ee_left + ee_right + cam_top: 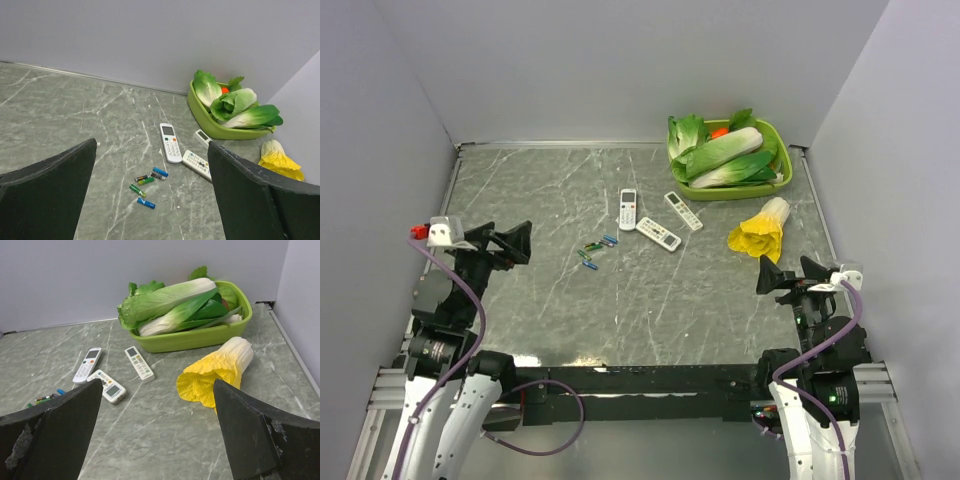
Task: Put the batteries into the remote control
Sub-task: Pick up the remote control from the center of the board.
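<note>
Hanging empty, your left claw (518, 243) and right claw (767, 279) gape; pinch the likely light, slippery batteries (160, 171) mid-length.

- counter (720, 300): grey-green stone look with pale veins, smooth, with a faint sheen.
- remote control (107, 386): white plastic, smooth and slightly glossy; its greyish display looks shinier.
- batteries (160, 171): blue, green and dark wrappers, glossy like foil.
- basin (740, 192) at 1 o'clock on the counter: lime-green plastic, smooth, with a glossy rim.
- yellow cabbage (215, 372): waxy, crinkled leaves and a smooth white stem; it looks like plastic.
- left gripper (152, 145): matt black, finely grained.
- right gripper (157, 390): matt black, with rough grey scuffs low on the inner faces.
- walls (620, 60): plain, matt, pale grey.
</note>
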Robot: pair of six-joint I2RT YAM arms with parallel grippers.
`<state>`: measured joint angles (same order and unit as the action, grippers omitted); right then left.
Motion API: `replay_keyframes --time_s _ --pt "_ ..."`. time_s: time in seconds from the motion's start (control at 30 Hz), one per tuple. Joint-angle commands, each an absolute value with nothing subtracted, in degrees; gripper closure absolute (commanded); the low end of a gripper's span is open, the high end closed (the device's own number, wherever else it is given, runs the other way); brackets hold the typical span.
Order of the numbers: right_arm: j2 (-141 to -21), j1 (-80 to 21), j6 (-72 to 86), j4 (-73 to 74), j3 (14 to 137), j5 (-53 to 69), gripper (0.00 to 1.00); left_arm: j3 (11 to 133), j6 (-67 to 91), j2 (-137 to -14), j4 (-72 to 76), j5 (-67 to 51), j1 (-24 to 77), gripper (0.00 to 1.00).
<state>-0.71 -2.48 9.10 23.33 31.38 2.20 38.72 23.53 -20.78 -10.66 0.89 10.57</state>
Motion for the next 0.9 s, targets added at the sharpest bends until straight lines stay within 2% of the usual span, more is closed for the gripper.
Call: replay_keyframes --time_s 0.0,0.4,0.5,0.67,0.87 --pt "13.01 -3.08 10.02 23.11 32.17 -1.41 0.0 39.2 25.05 -23.02 -10.19 0.53 10.2 0.03" --pt "5.46 -4.57 12.74 25.93 34.01 -1.31 0.0 42.18 28.38 -35.06 -11.6 -0.79 9.67 0.03" --pt "3.17 -4.57 12.92 27.07 34.98 -1.41 0.0 44.81 31.55 -41.9 -12.39 -3.41 9.67 0.03" --pt "5.18 -4.57 13.27 27.33 33.58 -2.46 0.0 54.89 35.94 -60.61 -18.09 -4.75 10.45 0.03" --pt "6.77 -6.15 13.36 27.95 33.22 -3.43 0.0 73.08 36.38 -85.66 -26.44 2.78 16.6 0.03"
